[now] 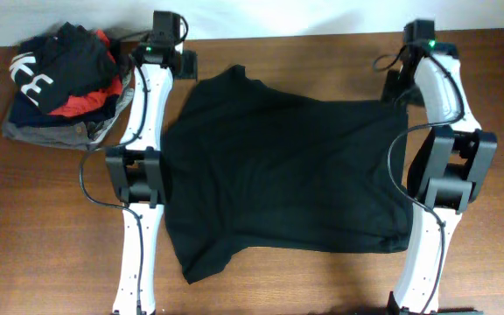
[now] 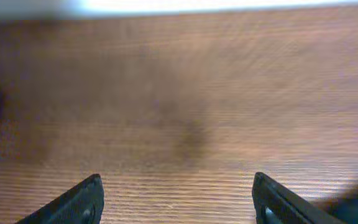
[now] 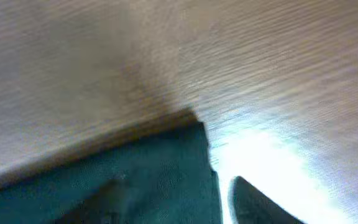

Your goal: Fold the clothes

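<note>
Between folds, we judge: black top (image 1: 287, 175) lies flat | left fingers (image 2: 82, 202) wide apart, empty, beside top | right fingers (image 3: 260, 202) at top's corner, spread unclear to us | next: grip edges

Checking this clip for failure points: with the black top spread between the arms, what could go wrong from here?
The large black soft-fabric top lies skewed, one corner jutting toward the near edge, so folds may come out uneven. The left gripper is open over bare wooden table; closing there would catch nothing. The heap of red, navy and grey garments sits close beside the left arm and could be swept.
</note>
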Robot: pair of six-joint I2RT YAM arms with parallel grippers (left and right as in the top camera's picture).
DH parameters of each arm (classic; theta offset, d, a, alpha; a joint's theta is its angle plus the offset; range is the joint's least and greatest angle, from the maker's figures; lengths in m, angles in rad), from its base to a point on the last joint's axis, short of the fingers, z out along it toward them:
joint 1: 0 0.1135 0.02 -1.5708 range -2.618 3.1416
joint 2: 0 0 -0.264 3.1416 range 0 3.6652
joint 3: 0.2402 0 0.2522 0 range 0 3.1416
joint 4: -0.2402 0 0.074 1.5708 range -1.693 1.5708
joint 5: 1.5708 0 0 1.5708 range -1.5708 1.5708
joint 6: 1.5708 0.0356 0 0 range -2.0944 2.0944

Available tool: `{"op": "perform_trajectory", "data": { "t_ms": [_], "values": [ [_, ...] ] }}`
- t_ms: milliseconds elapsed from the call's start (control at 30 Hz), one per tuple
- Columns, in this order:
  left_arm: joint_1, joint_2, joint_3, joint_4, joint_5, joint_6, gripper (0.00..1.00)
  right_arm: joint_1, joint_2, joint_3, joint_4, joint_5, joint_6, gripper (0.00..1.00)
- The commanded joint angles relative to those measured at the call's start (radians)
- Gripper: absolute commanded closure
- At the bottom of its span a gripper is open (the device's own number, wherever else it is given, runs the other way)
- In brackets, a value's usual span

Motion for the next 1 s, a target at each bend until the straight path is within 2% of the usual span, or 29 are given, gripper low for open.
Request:
{"op": "perform_trajectory", "data": {
  "t_ms": [0,67,367,433,967],
  "values": [
    [-0.024,-0.056,0.087,-0.014,0.072,0.005,0.24,-0.005,-0.026,0.138,-0.054,-0.028,0.019,0.16],
    [-0.032,-0.067,0.095,-0.008,0.103,0.005,0.24,-0.005,-0.026,0.172,-0.084,-0.056,0.018,0.08],
    [-0.038,-0.062,-0.002,0.006,0.177,0.005,0.24,-0.006,-0.023,0.168,-0.157,-0.067,0.007,0.05],
    [-0.038,-0.062,-0.032,0.012,0.198,0.005,0.25,-0.006,-0.023,0.168,-0.166,-0.067,0.007,0.01],
    [-0.033,-0.060,-0.175,0.034,0.261,0.005,0.27,-0.100,-0.022,0.167,-0.246,-0.111,0.013,0.01]
  ]
}}
